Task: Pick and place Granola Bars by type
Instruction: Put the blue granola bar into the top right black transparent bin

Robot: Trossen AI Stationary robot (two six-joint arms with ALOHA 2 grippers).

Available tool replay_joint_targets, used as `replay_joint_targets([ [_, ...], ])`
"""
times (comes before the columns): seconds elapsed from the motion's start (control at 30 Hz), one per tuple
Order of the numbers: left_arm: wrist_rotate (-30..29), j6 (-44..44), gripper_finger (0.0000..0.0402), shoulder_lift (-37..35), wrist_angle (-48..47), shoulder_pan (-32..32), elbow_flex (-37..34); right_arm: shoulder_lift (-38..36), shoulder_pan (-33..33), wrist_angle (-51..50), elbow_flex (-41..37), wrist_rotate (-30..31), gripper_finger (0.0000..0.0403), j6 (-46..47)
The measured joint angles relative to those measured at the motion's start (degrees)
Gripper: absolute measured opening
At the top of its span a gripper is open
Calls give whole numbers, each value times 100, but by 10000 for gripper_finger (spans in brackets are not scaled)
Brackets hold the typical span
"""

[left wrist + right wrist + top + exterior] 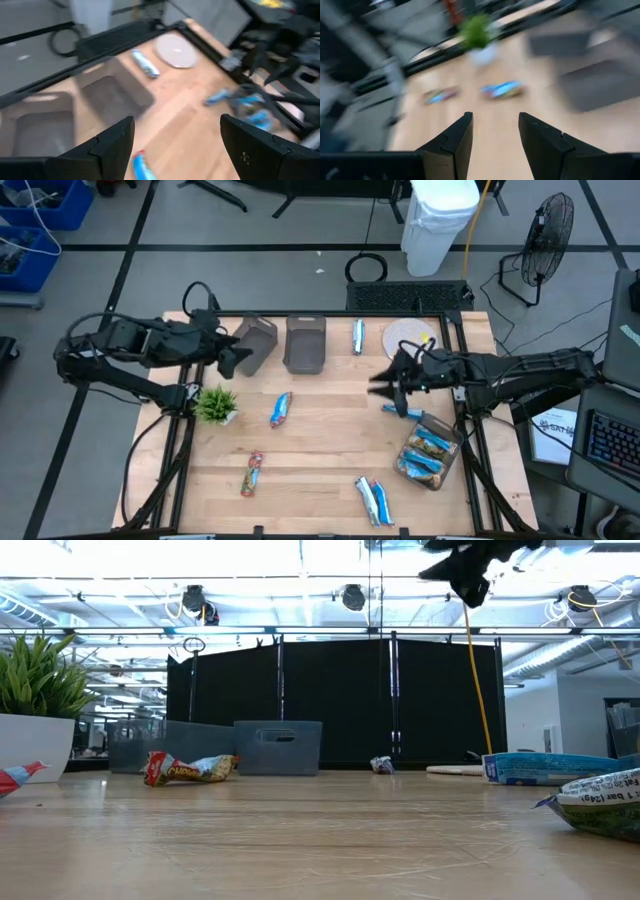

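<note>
We judge the Granola Bars (281,409), scattered on the desk (330,440) w/ some in a clear bin, light, crinkly & slippery, so take mid-length; left gripper (229,358) jaws wide & empty, right gripper (385,383) jaws part-open & empty.

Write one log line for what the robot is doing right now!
left gripper: open, empty, by grey bins | right gripper: open, empty, above table | granola bars: scattered on table, some in clear bin
</note>
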Motion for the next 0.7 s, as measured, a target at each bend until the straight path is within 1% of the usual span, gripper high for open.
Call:
replay_joint_targets([
  [0.07, -261, -263, 296, -4, -51, 0, -133, -11, -101, 97, 0, 629, 150, -182],
  [0.13, -441, -452, 296, 0, -56, 2, -262, -13, -234, 183, 0, 1074, 149, -313],
  [0.23, -619, -676, 296, -1, -8, 7, -434, 19, -461, 234, 0, 1533, 147, -464],
  [0.33, -723, -836, 296, 2, 133, 11, -609, 117, -713, 507, 0, 1840, 149, -582],
  [0.4, -753, -963, 296, 3, 124, 11, -680, 185, -884, 776, 0, 1844, 152, -586],
  [0.5, -756, -959, 296, -4, 130, 11, -754, 253, -1131, 822, 0, 1727, 156, -722],
  [0.57, -733, -885, 296, 1, 122, 11, -790, 241, -1253, 521, 0, 1255, 157, -736],
  [0.63, -663, -788, 296, -1, 126, 4, -791, 225, -1333, 90, 0, 576, 157, -680],
  [0.7, -566, -709, 296, -6, 128, 4, -791, 228, -1340, -550, 0, 219, 158, -544],
])
